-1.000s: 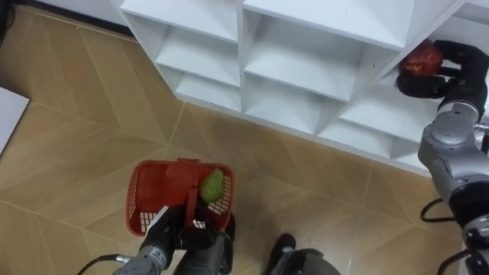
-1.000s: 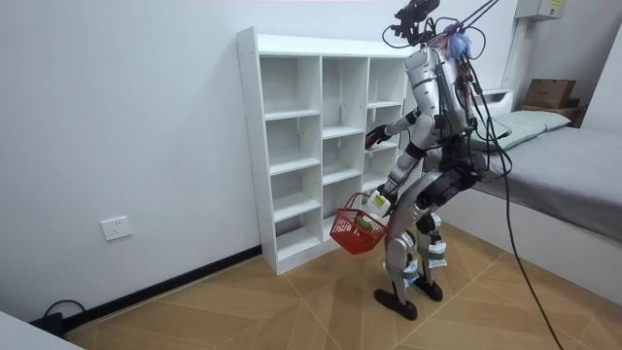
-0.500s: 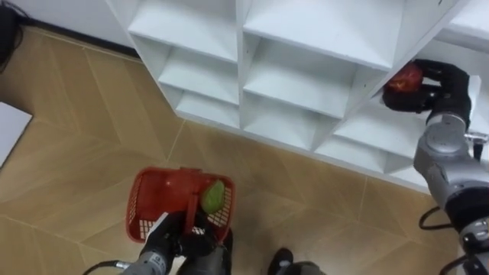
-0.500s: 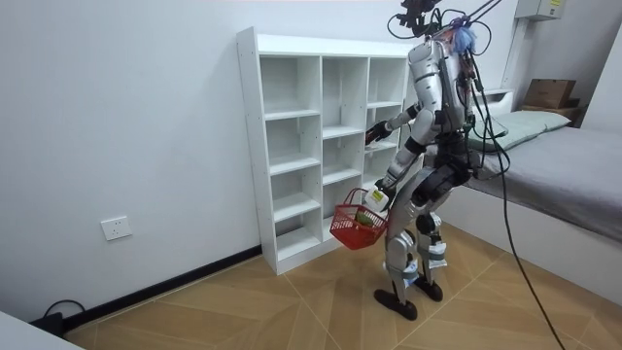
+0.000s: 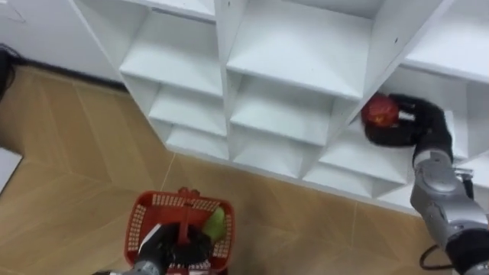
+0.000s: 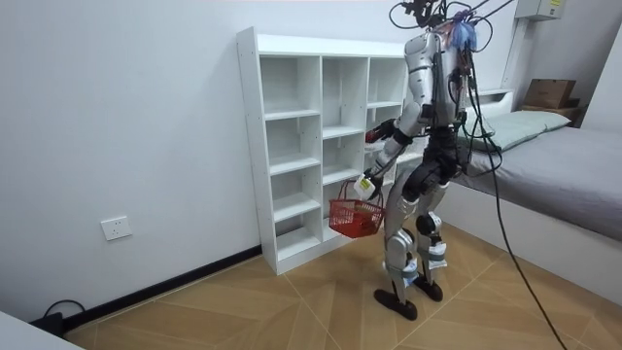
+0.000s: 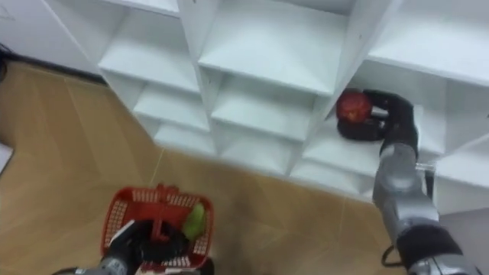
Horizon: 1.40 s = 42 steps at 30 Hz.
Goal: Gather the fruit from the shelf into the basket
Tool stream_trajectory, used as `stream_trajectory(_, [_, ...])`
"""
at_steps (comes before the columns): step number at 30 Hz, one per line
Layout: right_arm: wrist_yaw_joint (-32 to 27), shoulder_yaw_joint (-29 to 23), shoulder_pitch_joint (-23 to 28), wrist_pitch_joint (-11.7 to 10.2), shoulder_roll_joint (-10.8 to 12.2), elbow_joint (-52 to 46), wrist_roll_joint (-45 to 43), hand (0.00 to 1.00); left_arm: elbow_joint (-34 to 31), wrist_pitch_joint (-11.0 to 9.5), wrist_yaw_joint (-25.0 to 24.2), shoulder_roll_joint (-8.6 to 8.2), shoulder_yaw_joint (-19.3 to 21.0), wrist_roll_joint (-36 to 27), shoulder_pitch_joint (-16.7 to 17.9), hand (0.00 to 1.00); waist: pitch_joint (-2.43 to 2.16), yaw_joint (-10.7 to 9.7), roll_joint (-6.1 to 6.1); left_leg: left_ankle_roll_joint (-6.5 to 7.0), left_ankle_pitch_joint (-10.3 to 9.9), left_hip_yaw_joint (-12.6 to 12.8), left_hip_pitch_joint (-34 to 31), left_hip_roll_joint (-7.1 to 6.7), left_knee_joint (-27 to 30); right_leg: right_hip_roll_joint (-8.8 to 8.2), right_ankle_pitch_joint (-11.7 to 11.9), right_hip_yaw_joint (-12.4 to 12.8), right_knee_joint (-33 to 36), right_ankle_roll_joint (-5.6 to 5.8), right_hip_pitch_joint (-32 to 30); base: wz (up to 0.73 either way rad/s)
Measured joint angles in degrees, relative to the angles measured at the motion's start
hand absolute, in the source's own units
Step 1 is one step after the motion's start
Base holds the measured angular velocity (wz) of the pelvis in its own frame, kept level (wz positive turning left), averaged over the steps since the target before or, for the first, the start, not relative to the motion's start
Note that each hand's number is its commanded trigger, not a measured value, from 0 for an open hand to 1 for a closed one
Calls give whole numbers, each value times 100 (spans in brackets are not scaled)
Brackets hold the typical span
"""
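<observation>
A red fruit (image 5: 380, 111) is in my right hand (image 5: 413, 122), whose dark fingers curl round it at the mouth of a right-column compartment of the white closet (image 5: 298, 46). In the right eye view the red fruit (image 7: 351, 106) and right hand (image 7: 386, 116) show the same grip. My left hand (image 5: 164, 246) is shut on the handle of a red mesh basket (image 5: 149, 218) hanging low at my left, above the floor. A green fruit (image 5: 215, 224) lies inside the basket. In the room view I stand upright facing the closet (image 6: 321, 136), basket (image 6: 354, 217) at thigh height.
The closet's other compartments in view are bare white shelves. Wooden herringbone floor (image 5: 69, 145) spreads to the left. A bed (image 6: 554, 165) stands behind me at the room view's right. A white panel corner (image 5: 6, 164) lies on the floor at far left.
The camera has tilted up toward the shelves. I have straightened up, and the basket has risen with my left hand. The right hand with the red fruit stays at the shelf opening.
</observation>
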Motion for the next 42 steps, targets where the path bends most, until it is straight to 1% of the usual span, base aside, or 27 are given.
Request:
stream_trajectory(1, [78,3,217,1,80,-187,29,100,-59,0,2,0,0,4,19,100,-3,-91,0,-4,2,26,164,5,-83,19,19,0,-95,6,160,-9])
stream_trajectory(2, [111,3,328,1,112,-264,30,100,-88,0,4,-3,0,3,24,100,-8,-126,-4,-4,2,52,240,7,-101,22,22,2,-135,11,244,-8])
stream_trajectory(3, [183,14,547,2,157,-405,22,100,-121,-1,11,-7,1,3,25,100,-27,-188,-23,-3,2,97,388,5,-127,26,27,36,-189,20,393,-21])
stream_trajectory(4, [292,23,704,2,205,-466,17,100,-127,-2,18,-3,2,0,25,100,-64,-220,-57,-3,2,206,563,13,-192,40,36,135,-249,36,512,-33])
stream_trajectory(5, [336,23,774,6,224,-507,8,100,-126,-3,19,-3,8,1,26,100,-80,-218,-72,-3,2,256,656,16,-233,44,39,193,-260,40,561,-48])
stream_trajectory(6, [432,23,938,8,227,-670,-1,100,-123,-9,18,-4,31,7,35,100,-96,-224,-87,-3,2,318,827,14,-323,51,45,287,-290,50,661,-44])
stream_trajectory(7, [518,20,1137,7,222,-847,-1,100,-125,-9,18,-3,37,4,54,100,-103,-269,-93,-3,2,380,1024,16,-435,76,67,344,-377,64,809,-38])
stream_trajectory(8, [558,21,1232,7,224,-916,-3,100,-126,-9,18,-2,40,-1,65,100,-109,-282,-101,-5,1,385,1120,19,-498,98,77,379,-436,71,885,-32])
stream_trajectory(10, [687,27,1612,11,275,-1234,-256,100,-134,-9,37,-74,129,7,85,100,-133,-294,-137,-18,-6,391,1410,37,-686,185,147,535,-624,86,1076,-33])
stream_trajectory(11, [725,27,1697,11,302,-1331,-296,100,-138,-10,37,-87,145,6,84,100,-143,-297,-146,-33,-15,398,1451,47,-712,203,166,564,-658,84,1107,-29])
stream_trajectory(12, [810,28,1824,11,383,-1488,-369,100,-168,-12,55,-88,162,1,83,100,-152,-339,-161,-56,-29,411,1514,62,-746,225,187,579,-689,81,1180,-16])
stream_trajectory(13, [919,52,1910,11,430,-1602,-460,100,-182,-12,77,-105,159,0,73,100,-152,-408,-161,-57,-30,440,1554,69,-759,247,230,589,-767,90,1256,-14])
stream_trajectory(15, [1071,90,1939,11,466,-1634,-525,100,-196,-13,130,-155,154,-3,52,100,-150,-419,-155,-56,-31,517,1608,79,-783,275,274,693,-802,102,1282,-17])
stream_trajectory(17, [1191,104,1994,11,477,-1655,-590,100,-234,-12,142,-180,147,-12,52,100,-138,-500,-134,-52,-34,522,1641,85,-793,304,322,734,-872,119,1354,-6])
stream_trajectory(19, [1280,198,2005,12,535,-1660,-1130,100,-265,-12,142,-167,148,-77,14,100,-119,-542,-99,-49,-39,525,1668,103,-805,330,381,759,-951,119,1394,-5])
stream_trajectory(20, [1300,228,2010,12,550,-1660,-1244,100,-267,-12,142,-166,142,-81,-8,100,-114,-549,-91,-48,-41,527,1672,106,-805,333,392,759,-948,117,1397,-10])
stream_trajectory(22, [1417,381,2054,28,638,-1658,-1407,100,-268,-12,131,-188,87,-104,-94,100,-86,-544,-51,-52,-54,540,1717,113,-805,338,402,763,-946,112,1421,-7])
stream_trajectory(25, [1559,688,2065,82,661,-1654,-1393,100,-268,-13,128,-256,87,-103,-115,100,-72,-521,-15,-62,-75,549,1754,121,-807,381,401,863,-948,110,1431,-11])
stream_trajectory(29, [1743,875,2095,140,727,-1648,-1396,100,-268,-12,67,-267,86,-104,-116,100,-70,-501,-16,-77,-88,610,1733,150,-805,414,405,907,-954,102,1401,-7])
stream_trajectory(33, [1903,1038,2079,141,756,-1642,-1600,100,-267,-12,12,-326,66,-82,-242,100,-70,-487,-15,-79,-88,593,1538,169,-764,415,429,885,-970,83,1235,1])
stream_trajectory(34, [1929,1076,2071,140,789,-1594,-1708,100,-263,-12,10,-318,-16,-48,-290,100,-70,-480,-13,-79,-89,592,1540,169,-765,415,430,886,-974,82,1242,3])
stream_trajectory(35, [1935,1097,2040,137,811,-1540,-1758,100,-260,-12,-1,-317,-37,-46,-319,100,-67,-482,-8,-79,-89,591,1540,169,-765,416,430,885,-977,82,1244,0])
stream_trajectory(36, [1946,1130,1937,139,877,-1397,-1895,100,-244,-14,-12,-324,-70,-52,-388,100,-52,-476,13,-80,-89,592,1530,171,-766,414,430,865,-977,82,1239,3])
stream_trajectory(37, [1966,1137,1808,139,928,-1253,-2095,100,-197,-14,-43,-326,-128,-58,-495,100,-26,-495,53,-80,-89,588,1511,170,-766,416,431,823,-979,83,1229,4])
stream_trajectory(38, [1970,1135,1747,139,948,-1188,-2191,100,-155,-13,-81,-332,-150,-57,-556,100,-13,-504,73,-79,-89,587,1497,168,-765,417,431,813,-979,83,1221,5])
stream_trajectory(40, [1987,1139,1546,140,1015,-980,-2386,100,-110,-14,-108,-326,-247,-54,-695,100,-13,-502,133,-79,-89,576,1383,168,-754,406,432,801,-949,82,1101,0])
stream_trajectory(42, [2019,1139,1424,141,1069,-804,-2545,100,-69,-15,-178,-331,-267,-50,-701,100,-17,-503,167,-79,-89,594,1325,168,-749,406,434,802,-946,78,1038,0])
